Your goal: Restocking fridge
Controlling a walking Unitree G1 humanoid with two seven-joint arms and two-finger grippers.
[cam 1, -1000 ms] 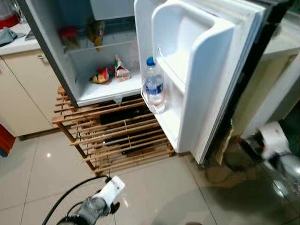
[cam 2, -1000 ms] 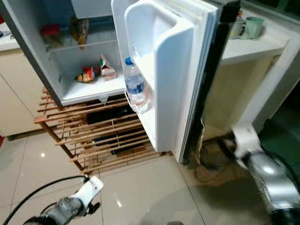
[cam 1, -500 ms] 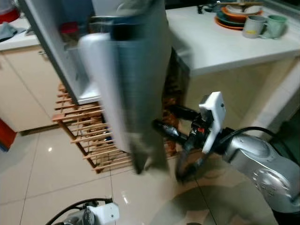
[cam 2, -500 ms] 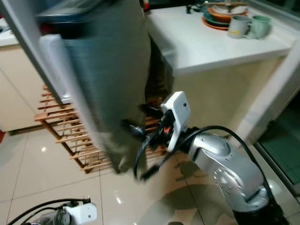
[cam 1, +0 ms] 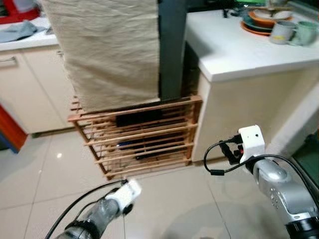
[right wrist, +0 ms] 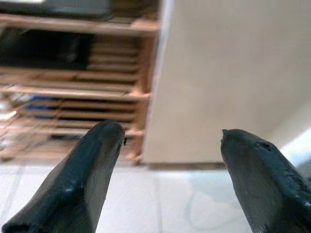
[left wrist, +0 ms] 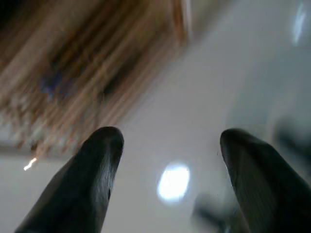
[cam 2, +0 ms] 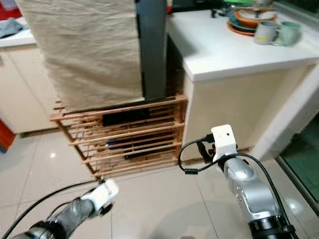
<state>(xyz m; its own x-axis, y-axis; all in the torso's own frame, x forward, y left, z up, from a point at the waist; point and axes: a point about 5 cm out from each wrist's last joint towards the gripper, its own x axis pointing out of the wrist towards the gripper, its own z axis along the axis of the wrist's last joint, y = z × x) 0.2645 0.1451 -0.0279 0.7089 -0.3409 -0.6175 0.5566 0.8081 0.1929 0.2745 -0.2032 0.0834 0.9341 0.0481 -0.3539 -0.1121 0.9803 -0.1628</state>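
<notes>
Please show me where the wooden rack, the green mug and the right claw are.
wooden rack [cam 1: 142, 137], left eye view, on a front slat.
green mug [cam 2: 290, 33], right eye view, on its side wall.
right claw [right wrist: 167, 182], right wrist view, midway between the fingertips.

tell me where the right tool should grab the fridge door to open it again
Probably the door's left-hand edge, opposite the hinge: no handle is visible, and a beige cloth covers the front. That edge is the opening side, and the open right tool hangs low beside the wooden rack.
</notes>
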